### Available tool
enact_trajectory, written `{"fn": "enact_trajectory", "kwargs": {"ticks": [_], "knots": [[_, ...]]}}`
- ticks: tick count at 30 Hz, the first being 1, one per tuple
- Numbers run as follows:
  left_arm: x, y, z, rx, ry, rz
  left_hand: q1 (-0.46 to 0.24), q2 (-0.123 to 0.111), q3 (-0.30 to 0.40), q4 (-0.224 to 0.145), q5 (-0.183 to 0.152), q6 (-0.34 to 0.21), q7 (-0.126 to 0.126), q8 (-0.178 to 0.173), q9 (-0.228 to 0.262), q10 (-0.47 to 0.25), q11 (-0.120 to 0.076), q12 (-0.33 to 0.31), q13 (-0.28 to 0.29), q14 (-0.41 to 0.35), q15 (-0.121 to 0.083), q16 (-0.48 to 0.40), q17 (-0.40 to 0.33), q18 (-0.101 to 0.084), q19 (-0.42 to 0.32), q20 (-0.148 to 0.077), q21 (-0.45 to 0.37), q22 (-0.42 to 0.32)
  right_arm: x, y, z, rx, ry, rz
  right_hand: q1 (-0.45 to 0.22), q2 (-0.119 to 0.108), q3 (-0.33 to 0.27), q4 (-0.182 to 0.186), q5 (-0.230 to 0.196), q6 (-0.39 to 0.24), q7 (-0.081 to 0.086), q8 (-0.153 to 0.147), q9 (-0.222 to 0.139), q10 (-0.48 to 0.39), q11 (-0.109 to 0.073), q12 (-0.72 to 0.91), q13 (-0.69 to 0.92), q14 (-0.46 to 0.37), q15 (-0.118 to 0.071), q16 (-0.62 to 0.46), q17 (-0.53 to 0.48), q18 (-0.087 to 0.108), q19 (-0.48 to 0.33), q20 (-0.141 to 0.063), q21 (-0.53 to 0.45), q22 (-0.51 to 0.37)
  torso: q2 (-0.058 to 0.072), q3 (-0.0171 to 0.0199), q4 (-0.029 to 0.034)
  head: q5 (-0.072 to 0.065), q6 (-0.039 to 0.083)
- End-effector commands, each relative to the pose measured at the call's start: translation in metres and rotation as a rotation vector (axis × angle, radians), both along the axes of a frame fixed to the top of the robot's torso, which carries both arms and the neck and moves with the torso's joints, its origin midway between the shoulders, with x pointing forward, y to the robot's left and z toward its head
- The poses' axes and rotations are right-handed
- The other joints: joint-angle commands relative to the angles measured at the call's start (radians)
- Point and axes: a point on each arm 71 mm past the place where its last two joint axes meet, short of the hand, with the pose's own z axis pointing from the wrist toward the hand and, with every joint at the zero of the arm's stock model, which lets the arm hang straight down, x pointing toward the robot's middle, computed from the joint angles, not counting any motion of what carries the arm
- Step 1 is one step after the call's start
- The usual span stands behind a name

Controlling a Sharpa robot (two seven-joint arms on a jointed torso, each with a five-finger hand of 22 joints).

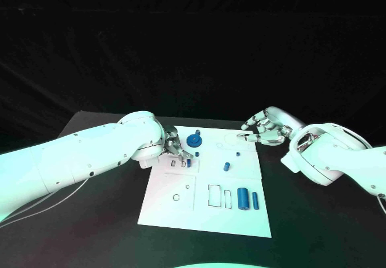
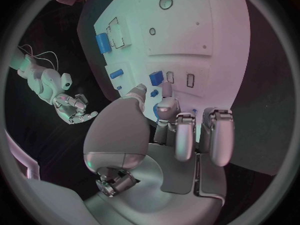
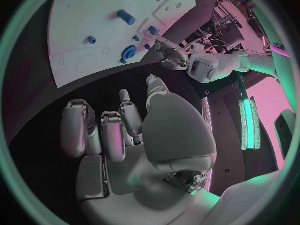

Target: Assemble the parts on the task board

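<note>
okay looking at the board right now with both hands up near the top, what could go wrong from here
1. The left hand has its fingers down at a small blue part on the task board; a slip could tip it or knock it out of line.
2. The blue round part stands just beside that hand, so a sideways move might bump it.
3. The right hand hovers at the board's far edge, holding nothing visible; reaching inward, it could crowd the left hand.
</note>
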Motion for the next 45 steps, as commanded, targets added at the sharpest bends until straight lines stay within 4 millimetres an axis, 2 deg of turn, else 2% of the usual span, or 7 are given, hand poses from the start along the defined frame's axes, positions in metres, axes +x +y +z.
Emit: {"fn": "enact_trajectory", "kwargs": {"ticks": [1, 8, 12, 18, 30, 38, 45], "knots": [[0.000, -0.003, 0.000, 0.022, 0.012, -0.012, -0.009, -0.001, -0.006, 0.000, -0.002, -0.007, 0.002, 0.004, 0.001, -0.003, 0.001, 0.001, 0.001, 0.105, -0.004, 0.002, 0.263, -0.015, 0.105, -0.002, 0.002, 0.263, 0.000, 0.002, 0.001, -0.009, -0.013, 0.003, -0.001, 0.007, -0.005, 0.000, 0.008, 0.001, -0.008, 0.005, 0.001, 0.002, -0.007, -0.002, -0.001, 0.071, -0.008, -0.006, 0.138, 0.012, -0.004, -0.006, -0.005, 0.074, 0.000, -0.0003, 0.0014, 0.000, -0.003], [0.002, -0.008, -0.001, 0.024, 0.020, -0.019, -0.010, 0.000, -0.009, 0.000, -0.002, -0.007, 0.002, 0.005, 0.003, -0.003, 0.001, 0.003, 0.003, 0.105, -0.004, 0.002, 0.263, -0.015, 0.105, -0.002, 0.002, 0.263, -0.001, 0.003, 0.001, -0.013, -0.014, 0.006, -0.001, 0.007, -0.006, 0.000, 0.009, 0.001, -0.008, 0.005, 0.001, 0.001, -0.007, -0.003, -0.002, 0.071, -0.008, -0.006, 0.138, 0.012, -0.004, -0.006, -0.005, 0.074, -0.001, 0.0000, 0.0043, -0.002, -0.009], [0.003, -0.011, -0.002, 0.025, 0.025, -0.024, -0.010, 0.002, -0.010, 0.000, -0.001, -0.007, 0.002, 0.006, 0.004, -0.003, 0.000, 0.003, 0.004, 0.105, -0.004, 0.002, 0.263, -0.015, 0.105, -0.002, 0.002, 0.263, 0.000, 0.004, 0.001, -0.015, -0.014, 0.007, -0.001, 0.007, -0.006, 0.000, 0.009, 0.001, -0.008, 0.005, 0.001, 0.001, -0.007, -0.003, -0.002, 0.071, -0.008, -0.006, 0.138, 0.012, -0.004, -0.006, -0.005, 0.074, 0.000, 0.0001, 0.0032, -0.002, -0.010], [0.006, -0.013, -0.004, 0.030, 0.034, -0.027, -0.007, 0.007, -0.010, -0.002, -0.001, -0.009, 0.001, 0.007, 0.008, -0.003, 0.000, 0.003, 0.004, 0.105, -0.004, 0.002, 0.263, -0.015, 0.105, -0.002, 0.002, 0.263, 0.001, 0.005, 0.000, -0.016, -0.015, 0.008, -0.001, 0.007, -0.006, 0.000, 0.009, 0.001, -0.008, 0.005, 0.001, 0.001, -0.007, -0.003, -0.002, 0.071, -0.008, -0.006, 0.138, 0.012, -0.004, -0.006, -0.005, 0.074, 0.000, 0.0000, 0.0051, -0.004, -0.013], [0.008, -0.016, -0.009, 0.037, 0.058, -0.033, 0.000, 0.011, -0.011, -0.003, 0.000, -0.011, 0.001, 0.008, 0.013, -0.005, 0.000, 0.001, 0.003, 0.105, -0.004, 0.002, 0.263, -0.015, 0.105, -0.002, 0.002, 0.263, 0.000, 0.007, 0.000, -0.015, -0.014, 0.015, -0.001, 0.009, -0.007, 0.000, 0.011, 0.001, -0.008, 0.006, 0.001, -0.001, -0.007, -0.005, -0.004, 0.070, -0.008, -0.009, 0.133, 0.013, -0.006, -0.007, -0.009, 0.071, 0.000, -0.0016, 0.0061, -0.007, -0.019], [0.008, -0.020, -0.012, 0.045, 0.070, -0.047, 0.009, 0.016, -0.011, -0.003, 0.000, -0.012, 0.001, 0.011, 0.018, -0.005, 0.000, 0.003, 0.007, 0.105, -0.004, 0.002, 0.263, -0.015, 0.105, -0.002, 0.002, 0.263, 0.000, 0.008, 0.000, -0.015, -0.012, 0.018, -0.001, 0.009, -0.007, 0.000, 0.011, 0.001, -0.008, 0.006, 0.001, -0.001, -0.007, -0.006, -0.005, 0.069, -0.008, -0.010, 0.131, 0.014, -0.007, -0.007, -0.011, 0.069, 0.000, -0.0018, 0.0100, -0.011, -0.023], [0.009, -0.021, -0.013, 0.041, 0.069, -0.052, 0.019, 0.020, -0.010, -0.004, 0.000, -0.014, 0.001, 0.013, 0.024, -0.005, -0.001, 0.004, 0.009, 0.105, -0.005, 0.002, 0.263, -0.015, 0.105, -0.002, 0.002, 0.263, 0.000, 0.008, 0.000, -0.016, -0.010, 0.019, -0.001, 0.009, -0.007, 0.000, 0.011, 0.001, -0.008, 0.006, 0.001, -0.001, -0.007, -0.006, -0.005, 0.069, -0.008, -0.010, 0.131, 0.014, -0.007, -0.007, -0.011, 0.069, -0.001, -0.0012, 0.0088, -0.012, -0.026]]}}
